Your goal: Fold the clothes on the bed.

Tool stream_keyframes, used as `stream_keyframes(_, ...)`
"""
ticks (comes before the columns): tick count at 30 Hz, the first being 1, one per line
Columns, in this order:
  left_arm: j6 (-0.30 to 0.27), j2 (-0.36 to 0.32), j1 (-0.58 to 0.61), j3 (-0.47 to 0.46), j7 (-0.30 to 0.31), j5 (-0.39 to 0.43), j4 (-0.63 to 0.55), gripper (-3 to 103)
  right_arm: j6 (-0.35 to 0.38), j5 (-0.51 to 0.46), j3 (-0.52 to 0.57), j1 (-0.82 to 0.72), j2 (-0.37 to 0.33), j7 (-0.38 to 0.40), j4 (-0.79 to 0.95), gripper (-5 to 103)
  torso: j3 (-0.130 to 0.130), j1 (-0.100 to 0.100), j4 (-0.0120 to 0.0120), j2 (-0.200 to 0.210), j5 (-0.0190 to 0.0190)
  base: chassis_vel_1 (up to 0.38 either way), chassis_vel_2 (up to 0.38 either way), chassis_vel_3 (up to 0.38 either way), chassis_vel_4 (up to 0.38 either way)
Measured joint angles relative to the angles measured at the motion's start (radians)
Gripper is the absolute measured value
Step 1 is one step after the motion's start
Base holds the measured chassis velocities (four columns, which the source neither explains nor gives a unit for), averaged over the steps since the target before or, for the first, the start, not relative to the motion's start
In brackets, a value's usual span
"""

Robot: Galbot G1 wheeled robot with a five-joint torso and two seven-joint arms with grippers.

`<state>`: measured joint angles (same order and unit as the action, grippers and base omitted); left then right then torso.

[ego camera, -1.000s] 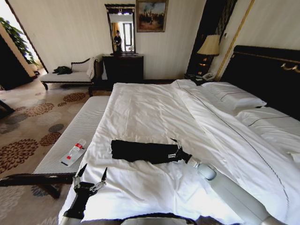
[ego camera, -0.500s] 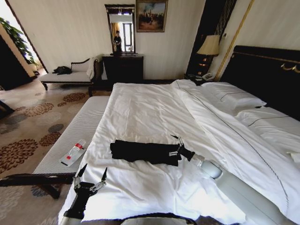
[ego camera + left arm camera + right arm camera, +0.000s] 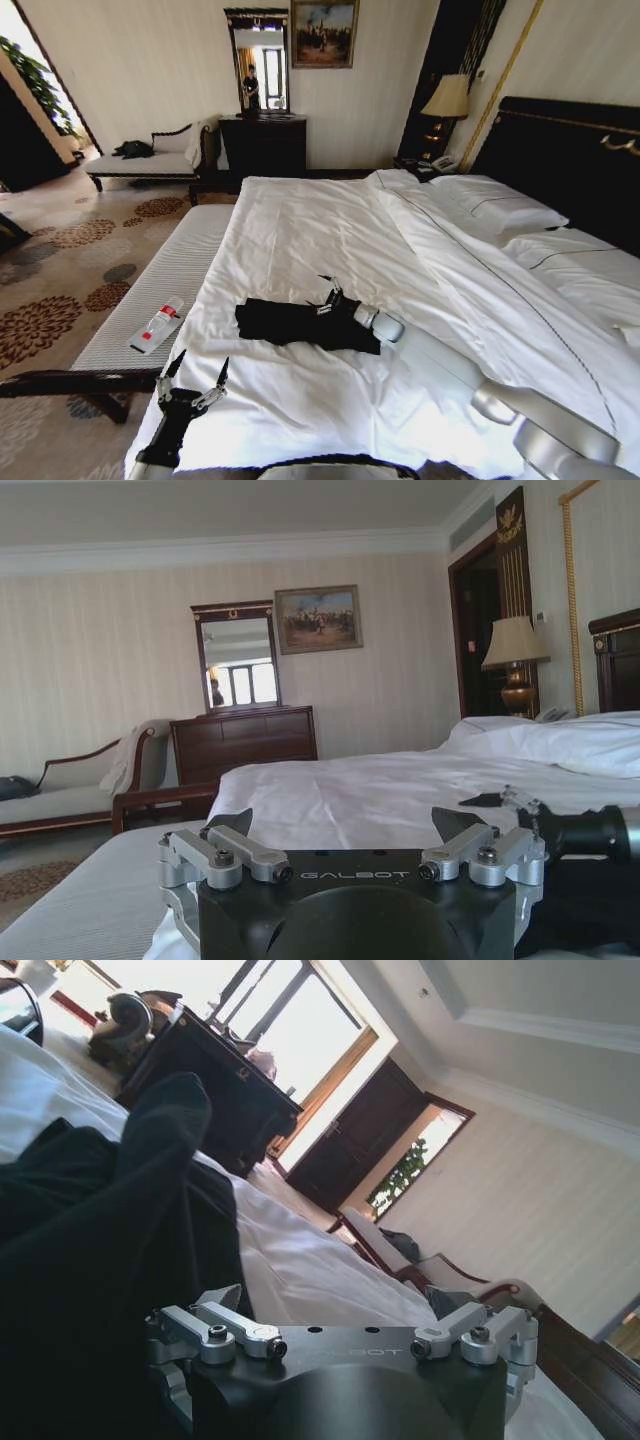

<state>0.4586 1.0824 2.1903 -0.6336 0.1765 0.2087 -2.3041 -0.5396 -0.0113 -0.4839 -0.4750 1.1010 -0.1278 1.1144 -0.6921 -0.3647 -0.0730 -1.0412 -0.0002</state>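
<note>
The clothes [image 3: 285, 322], one black T-shirt, lie bunched in a long strip across the near part of the bed [image 3: 300, 225]. My right gripper [image 3: 327, 291] stands open over the strip's far edge, right of its middle. In the right wrist view, the right gripper [image 3: 335, 1302] is open with nothing between its fingers, and the black fabric [image 3: 100, 1250] is heaped close beside it. My left gripper [image 3: 192, 378] waits open at the bed's near left corner, apart from the shirt. In the left wrist view, the left gripper [image 3: 340, 828] holds nothing.
A pale ribbed bench [image 3: 175, 275] runs along the bed's left side with a small bottle [image 3: 158, 324] on it. Pillows [image 3: 500, 205] and the dark headboard [image 3: 570, 150] are at the right. A dresser [image 3: 262, 143] and chaise [image 3: 140, 162] stand by the far wall.
My right gripper has moved left from the shirt's right end to above its far edge near the middle. The right end of the shirt has shifted slightly left. The left arm is still.
</note>
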Motion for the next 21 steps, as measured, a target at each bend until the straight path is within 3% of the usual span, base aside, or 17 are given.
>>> stream_keyframes(6,0.000,0.000,0.000,0.000,0.000,0.000,0.000,100,0.001,0.022,-0.027,-0.006,0.036,0.001,0.021,100,0.000,0.000,0.0001,0.000,-0.0001,0.000,0.000,0.000,0.000)
stream_keyframes(15,0.000,0.000,0.000,0.000,0.000,0.000,0.000,100,0.043,0.058,-0.134,-0.051,-0.073,0.029,0.238,100,0.000,0.000,-0.0005,0.000,0.0002,0.000,0.000,0.000,0.000)
stream_keyframes(21,0.000,0.000,0.000,0.000,0.000,0.000,0.000,100,0.077,0.000,-0.120,-0.003,-0.054,0.059,0.244,100,0.000,0.000,-0.0002,0.000,0.0000,0.000,0.000,0.000,0.000)
